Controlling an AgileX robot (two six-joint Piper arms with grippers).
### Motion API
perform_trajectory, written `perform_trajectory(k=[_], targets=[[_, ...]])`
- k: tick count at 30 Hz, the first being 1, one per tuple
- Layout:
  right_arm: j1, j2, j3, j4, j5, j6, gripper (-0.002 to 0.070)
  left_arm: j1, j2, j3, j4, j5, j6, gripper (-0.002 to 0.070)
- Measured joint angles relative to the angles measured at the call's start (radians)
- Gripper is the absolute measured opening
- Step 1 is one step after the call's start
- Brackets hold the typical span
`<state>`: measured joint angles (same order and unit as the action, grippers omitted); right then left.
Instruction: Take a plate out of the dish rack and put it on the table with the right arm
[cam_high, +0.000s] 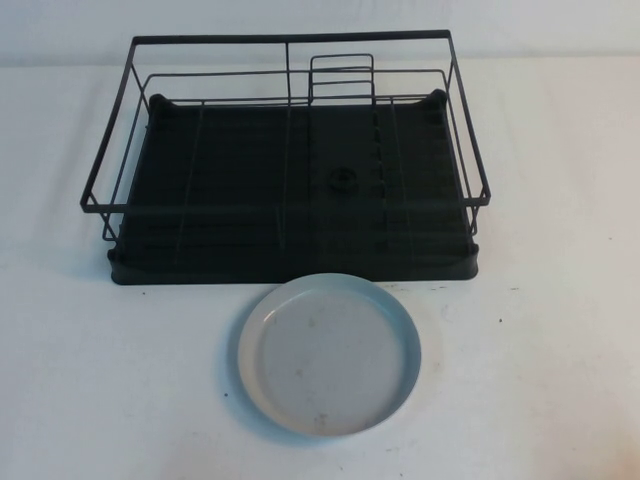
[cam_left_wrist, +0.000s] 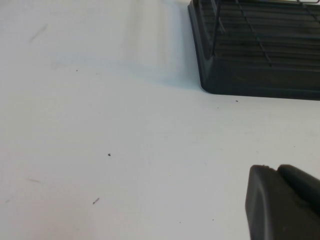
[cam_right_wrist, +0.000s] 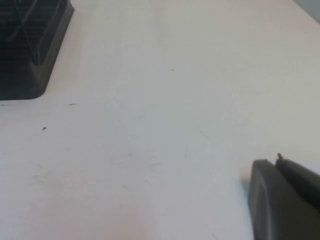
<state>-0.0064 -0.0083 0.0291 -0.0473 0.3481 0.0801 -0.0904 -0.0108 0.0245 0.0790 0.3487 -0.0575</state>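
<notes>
The round pale grey-blue plate (cam_high: 329, 354) lies flat on the white table (cam_high: 560, 330), just in front of the dish rack (cam_high: 290, 180). The black wire rack over its black drip tray holds no plate; a small wire holder insert (cam_high: 341, 78) stands at its back. Neither arm shows in the high view. My left gripper (cam_left_wrist: 276, 170) is shut and empty above bare table, with the rack's corner (cam_left_wrist: 255, 55) beyond it. My right gripper (cam_right_wrist: 276, 162) is shut and empty above bare table, with a corner of the rack (cam_right_wrist: 30, 45) off to one side.
A small round black knob (cam_high: 343, 181) sits in the drip tray. White table surface surrounds the rack and plate on the left, right and front. A pale wall runs behind the rack.
</notes>
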Motion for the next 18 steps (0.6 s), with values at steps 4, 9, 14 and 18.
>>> perform_trajectory(k=[4, 9, 14, 18], targets=[[0.0, 0.0, 0.0, 0.135, 0.004, -0.159, -0.0018, 0.0, 0.0, 0.0, 0.0, 0.0, 0.0, -0.0004], [0.0, 0.0, 0.0, 0.195, 0.007, -0.214, -0.0018, 0.0, 0.0, 0.0, 0.0, 0.0, 0.0, -0.0004], [0.0, 0.0, 0.0, 0.203, 0.007, -0.22, -0.0018, 0.0, 0.0, 0.0, 0.0, 0.0, 0.0, -0.0004], [0.0, 0.0, 0.0, 0.206, 0.007, -0.22, -0.0018, 0.0, 0.0, 0.0, 0.0, 0.0, 0.0, -0.0004]])
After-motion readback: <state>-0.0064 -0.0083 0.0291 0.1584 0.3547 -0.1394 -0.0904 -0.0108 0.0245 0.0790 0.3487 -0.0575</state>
